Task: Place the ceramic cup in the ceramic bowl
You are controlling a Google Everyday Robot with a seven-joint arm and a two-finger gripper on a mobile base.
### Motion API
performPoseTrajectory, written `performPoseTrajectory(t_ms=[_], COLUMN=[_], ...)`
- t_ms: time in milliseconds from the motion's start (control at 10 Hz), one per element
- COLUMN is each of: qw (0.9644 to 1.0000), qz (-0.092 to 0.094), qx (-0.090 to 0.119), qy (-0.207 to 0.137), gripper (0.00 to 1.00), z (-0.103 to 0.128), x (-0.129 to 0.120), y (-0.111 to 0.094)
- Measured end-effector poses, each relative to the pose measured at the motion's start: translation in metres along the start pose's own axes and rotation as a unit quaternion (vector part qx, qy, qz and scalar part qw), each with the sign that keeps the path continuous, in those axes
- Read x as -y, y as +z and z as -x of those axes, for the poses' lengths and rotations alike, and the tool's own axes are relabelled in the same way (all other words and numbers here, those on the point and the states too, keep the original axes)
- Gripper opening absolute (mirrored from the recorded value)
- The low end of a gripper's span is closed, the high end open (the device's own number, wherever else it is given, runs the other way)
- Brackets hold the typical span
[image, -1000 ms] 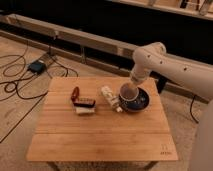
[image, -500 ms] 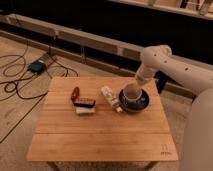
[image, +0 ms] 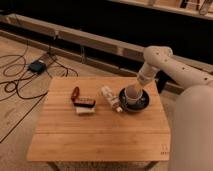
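We see the gripper [image: 134, 88] right above the ceramic cup [image: 132, 95], which it still holds over the ceramic bowl [image: 144, 103].

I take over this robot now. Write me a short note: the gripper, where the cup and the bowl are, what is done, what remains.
Gripper: right above the ceramic cup, over the ceramic bowl, at the right rear of the wooden table.
Cup: held by the gripper over the bowl.
Bowl: on the table, beside a white packet.
Done: the cup is grasped and brought over the bowl.
Left: set the cup down in the bowl and let go, then lift the arm straight up and away without tipping the cup.
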Motion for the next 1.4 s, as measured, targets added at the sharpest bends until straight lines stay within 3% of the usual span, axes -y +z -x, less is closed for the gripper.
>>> performPoseTrajectory(t_ms=[400, 800, 1400], qw=[0.9997, 0.9991, 0.9987], qz=[0.018, 0.036, 0.046], qx=[-0.017, -0.017, -0.016], qy=[0.008, 0.016, 0.010], gripper=[0.43, 0.79, 0.80], z=[0.000, 0.001, 0.000], x=[0.014, 0.021, 0.023], y=[0.017, 0.029, 0.025])
